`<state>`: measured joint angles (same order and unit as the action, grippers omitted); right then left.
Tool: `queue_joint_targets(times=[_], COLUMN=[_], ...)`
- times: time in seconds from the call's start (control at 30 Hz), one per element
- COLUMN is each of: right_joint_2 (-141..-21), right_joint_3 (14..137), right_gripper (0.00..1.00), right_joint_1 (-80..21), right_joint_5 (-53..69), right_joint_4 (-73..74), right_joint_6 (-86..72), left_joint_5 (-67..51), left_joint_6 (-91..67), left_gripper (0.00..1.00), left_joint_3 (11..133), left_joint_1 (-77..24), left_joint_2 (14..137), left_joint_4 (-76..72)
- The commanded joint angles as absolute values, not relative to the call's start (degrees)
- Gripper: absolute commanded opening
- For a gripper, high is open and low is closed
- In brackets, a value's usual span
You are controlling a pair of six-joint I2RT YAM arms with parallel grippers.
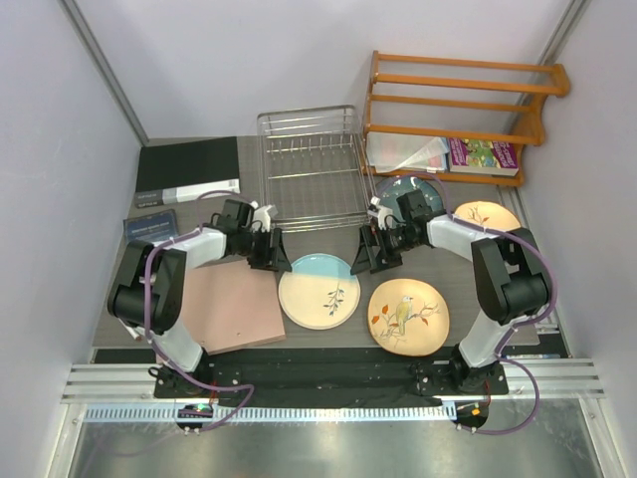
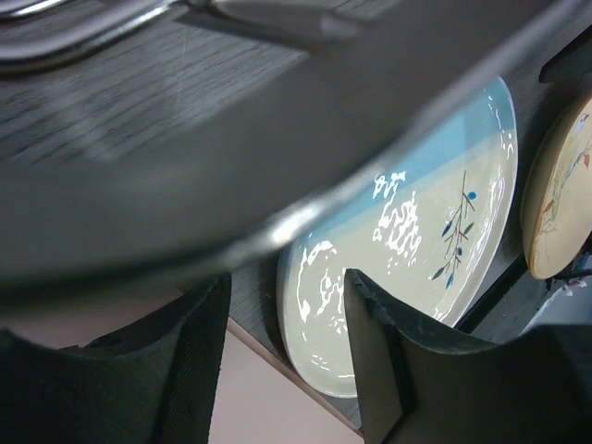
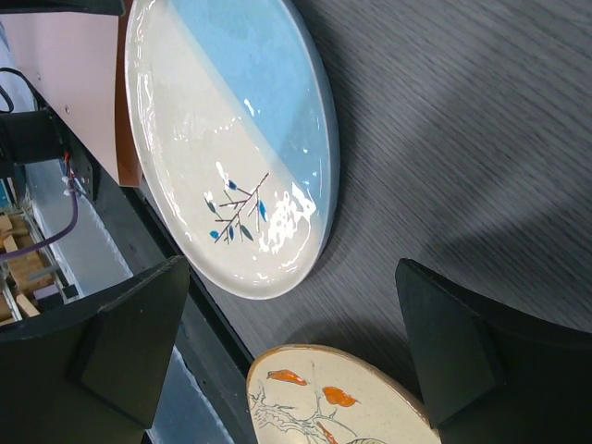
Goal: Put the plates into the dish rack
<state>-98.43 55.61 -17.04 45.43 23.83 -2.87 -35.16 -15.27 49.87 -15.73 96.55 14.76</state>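
The cream-and-light-blue plate lies flat on the table between my two grippers. My left gripper is open and empty at its upper left rim. In the left wrist view the plate has its near rim between the open gripper fingers. My right gripper is open and empty at the plate's upper right. In the right wrist view the gripper hangs over the plate and the bird plate. The bird plate lies front right. The teal plate and branch plate lie back right. The dish rack stands empty behind.
A pink board lies left of the plates. A black binder and a dark booklet are at the back left. An orange wooden shelf with books stands at the back right. A blurred rack wire crosses the left wrist view.
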Motion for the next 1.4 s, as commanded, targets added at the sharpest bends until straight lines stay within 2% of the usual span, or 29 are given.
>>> queue_joint_targets(times=[0.0,0.13,0.37,0.67,0.73,0.87,0.97,1.2,1.37], right_joint_2=[-98.87,-99.23,-99.05,-99.67,-99.58,-99.93,-99.67,-100.11,-99.85], right_joint_3=[56.95,56.69,55.73,56.86,56.95,57.04,57.39,58.62,59.59], right_gripper=[0.99,1.00,1.00,1.00,1.00,1.00,1.00,1.00,1.00], right_joint_1=[-17.05,-17.05,-17.58,-18.37,-18.46,-18.54,-18.63,-18.55,-18.54], right_joint_5=[46.67,46.58,46.41,46.14,46.06,45.97,45.70,45.26,44.39], right_joint_4=[22.94,23.46,24.70,24.79,24.78,24.70,24.70,24.70,24.79], right_joint_6=[-2.11,-1.85,-0.88,-1.32,-1.32,-1.23,-1.23,-1.06,-0.79], left_joint_5=[-32.79,-29.28,-30.23,-31.29,-30.85,-29.45,-28.30,-23.21,-19.00], left_joint_6=[-16.70,-18.01,-18.81,-18.98,-19.51,-18.81,-15.58,-7.21,-8.00], left_gripper=[0.52,0.50,0.48,0.42,0.44,0.65,0.69,0.70,0.64], left_joint_3=[49.75,48.17,42.99,42.63,42.19,43.50,47.44,56.07,58.71], left_joint_1=[-16.61,-16.61,-16.61,-17.14,-17.23,-17.14,-17.14,-17.14,-17.23], left_joint_2=[98.62,96.51,91.59,92.55,91.24,87.11,84.91,87.62,90.44], left_joint_4=[21.61,23.29,21.98,20.39,19.69,19.25,21.88,25.93,24.62])
